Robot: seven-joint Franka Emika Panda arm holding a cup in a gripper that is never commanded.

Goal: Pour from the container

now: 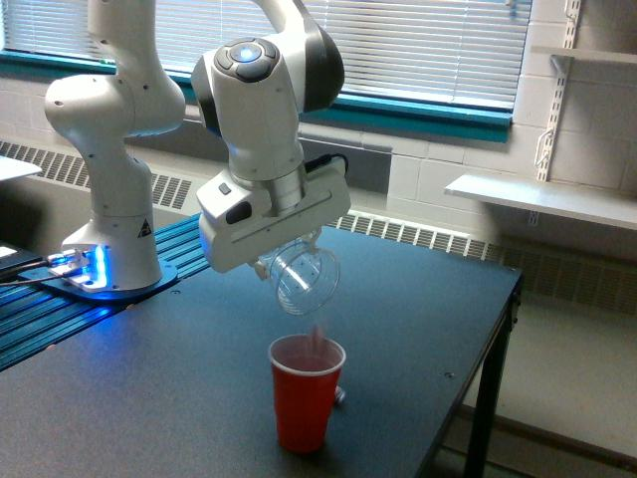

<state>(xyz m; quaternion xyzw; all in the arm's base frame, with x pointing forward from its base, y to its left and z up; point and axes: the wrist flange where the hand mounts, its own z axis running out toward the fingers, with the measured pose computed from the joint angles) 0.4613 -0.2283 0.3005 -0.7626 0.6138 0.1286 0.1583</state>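
From my station I see the wide dark matte table [418, 299] filling the lower part of the exterior view, with the white jointed Franka arm [264, 110] rising from a blue-lit base [85, 267] on the exterior view's left. The arm's wrist bends down over the table's middle. Its white boxy gripper [284, 261] carries the clear see-through mug-like cup [304, 279]; the fingers are hidden under the gripper body, so I read it as clamped on the cup only from the way the cup hangs there, clear of the table. The cup is tipped steeply, mouth turned down and towards the camera, and looks nearly empty. Directly below it, apart from it, stands an upright red plastic cup [306, 393] on the table. A faint pale blur [317, 334] shows between the two cups, just above the red rim. A small pale piece [340, 395] lies on the table just beside the red cup, on the exterior view's right.
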